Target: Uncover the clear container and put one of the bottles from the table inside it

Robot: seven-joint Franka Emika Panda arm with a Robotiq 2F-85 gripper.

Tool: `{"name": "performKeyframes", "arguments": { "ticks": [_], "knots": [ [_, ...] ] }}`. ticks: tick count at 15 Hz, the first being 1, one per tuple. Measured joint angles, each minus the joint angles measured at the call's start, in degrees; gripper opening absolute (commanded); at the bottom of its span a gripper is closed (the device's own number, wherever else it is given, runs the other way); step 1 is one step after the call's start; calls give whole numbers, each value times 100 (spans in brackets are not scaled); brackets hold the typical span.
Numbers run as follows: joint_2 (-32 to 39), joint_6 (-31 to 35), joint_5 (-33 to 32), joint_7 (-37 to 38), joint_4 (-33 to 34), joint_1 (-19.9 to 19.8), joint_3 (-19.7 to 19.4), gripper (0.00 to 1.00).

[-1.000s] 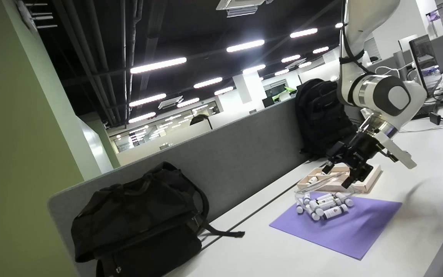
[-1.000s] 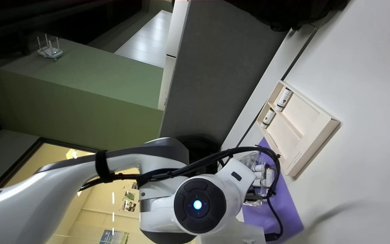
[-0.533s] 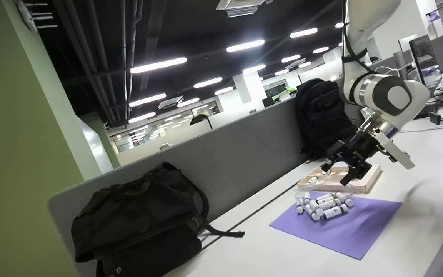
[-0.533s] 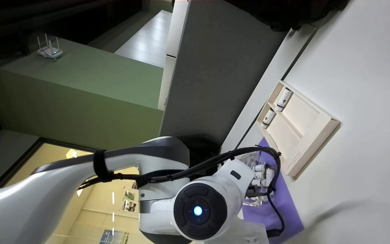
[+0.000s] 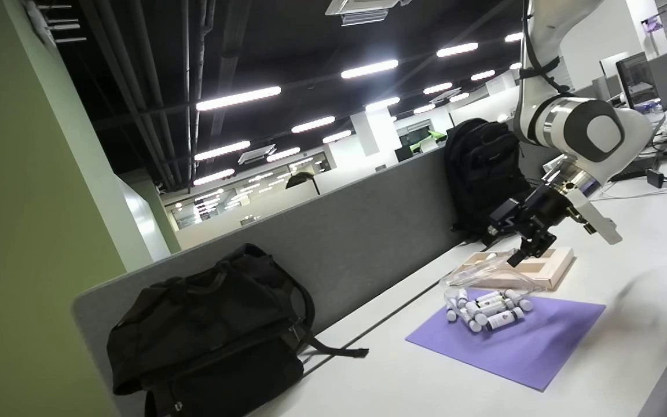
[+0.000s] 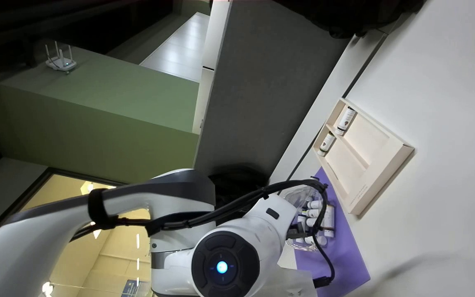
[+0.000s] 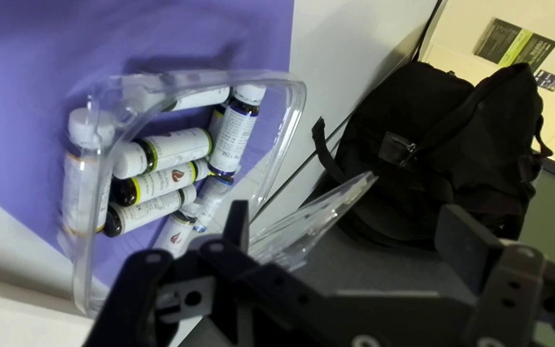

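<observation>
Clear lid (image 7: 301,229) tilted up; jaws wide, nothing held.
Wrist view: it's at four o'clock of the clear container (image 7: 285,132); I'm likely spread to fold it off the bottles (image 7: 166,182).

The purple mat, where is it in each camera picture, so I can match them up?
In an exterior view: the purple mat lies toward the lower right, largely unobstructed.
In an exterior view: the purple mat is below and right of centre, partly hidden by the robot arm.
In the wrist view: the purple mat spreads across the upper left.
Landmark in all three: the cluster of white-capped bottles seen against the mat.
</observation>
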Motion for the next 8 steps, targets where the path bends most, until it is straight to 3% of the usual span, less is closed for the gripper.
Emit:
{"name": "performKeyframes", "arguments": {
  "ticks": [8],
  "knots": [
    [-322,-1,-1,-18,-62,-161,-98,100]
  ]
}}
